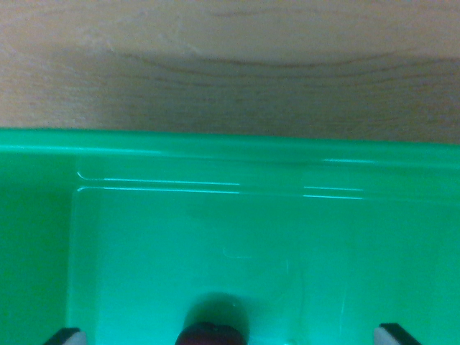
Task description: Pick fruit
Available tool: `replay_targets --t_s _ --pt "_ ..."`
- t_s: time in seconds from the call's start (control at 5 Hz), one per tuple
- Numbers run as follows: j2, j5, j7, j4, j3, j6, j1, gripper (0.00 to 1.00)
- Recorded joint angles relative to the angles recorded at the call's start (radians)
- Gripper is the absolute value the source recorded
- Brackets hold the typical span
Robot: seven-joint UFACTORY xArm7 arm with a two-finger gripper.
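Observation:
A small dark red fruit [210,335] lies at the bottom edge of the wrist view, on the floor of a green plastic bin [215,151]. Only its top shows, with a dark shadow around it. My gripper [230,338] hangs over the bin with its two dark fingertips [66,336] peeking in at the lower left and lower right corners, far apart. The fruit sits between them, touching neither. The gripper stands open.
The green bin fills the lower half of the view, its far rim running straight across. Beyond the rim lies a light wooden tabletop [230,65], partly shaded.

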Motion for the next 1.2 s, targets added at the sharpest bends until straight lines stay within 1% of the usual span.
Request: replay_targets --t_s 0.4,0.6,0.8,1.0,1.2 --pt "0.045 -0.0085 -0.002 -0.081 0.010 -0.094 0.0104 0.00" --pt "0.045 -0.0085 -0.002 -0.081 0.010 -0.094 0.0104 0.00" --pt "0.066 -0.0124 -0.003 -0.118 0.015 -0.137 0.0152 0.00" --pt "0.066 -0.0124 -0.003 -0.118 0.015 -0.137 0.0152 0.00" --pt "0.087 -0.0163 -0.004 -0.156 0.020 -0.180 0.0200 0.00"
